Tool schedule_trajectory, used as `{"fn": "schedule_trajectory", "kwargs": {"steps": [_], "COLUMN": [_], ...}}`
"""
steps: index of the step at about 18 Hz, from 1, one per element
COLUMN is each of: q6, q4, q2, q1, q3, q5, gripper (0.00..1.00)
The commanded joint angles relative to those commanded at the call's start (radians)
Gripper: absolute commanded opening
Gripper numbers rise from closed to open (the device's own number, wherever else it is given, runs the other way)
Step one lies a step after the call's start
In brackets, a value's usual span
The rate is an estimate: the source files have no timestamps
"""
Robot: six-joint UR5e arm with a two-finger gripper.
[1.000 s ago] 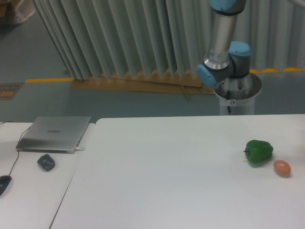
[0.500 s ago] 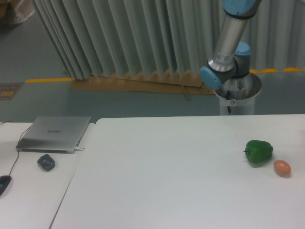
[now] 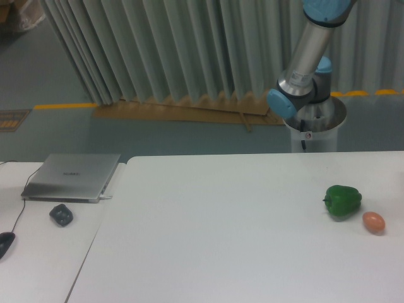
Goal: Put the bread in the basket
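The bread and the basket are out of view. On the white table (image 3: 221,240) I see only a green pepper (image 3: 343,201) at the right and a smooth brown-orange egg (image 3: 374,221) just right of it. Part of my arm (image 3: 303,69) rises behind the table's far edge at the upper right, its grey link leaning right toward the top of the frame. The gripper itself is outside the picture.
A closed silver laptop (image 3: 72,177) lies on the left table, with a small dark object (image 3: 61,214) in front of it and a mouse (image 3: 5,243) with its cable at the left edge. The arm's round base (image 3: 314,123) stands behind the table.
The arm's upper link has swung to the right and leans more, with its elbow shifting slightly right. The pepper and egg have not moved.
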Motion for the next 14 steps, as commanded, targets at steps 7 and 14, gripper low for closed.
{"fn": "schedule_trajectory", "kwargs": {"steps": [7,14], "q6": [-0.012,-0.224], "q4": [-0.003,-0.054], "q2": [0.005,0.067], "q1": [0.0,-0.144], "q3": [0.009,-0.018], "q5": [-0.02,-0.043], "gripper": [1.0,1.0]}}
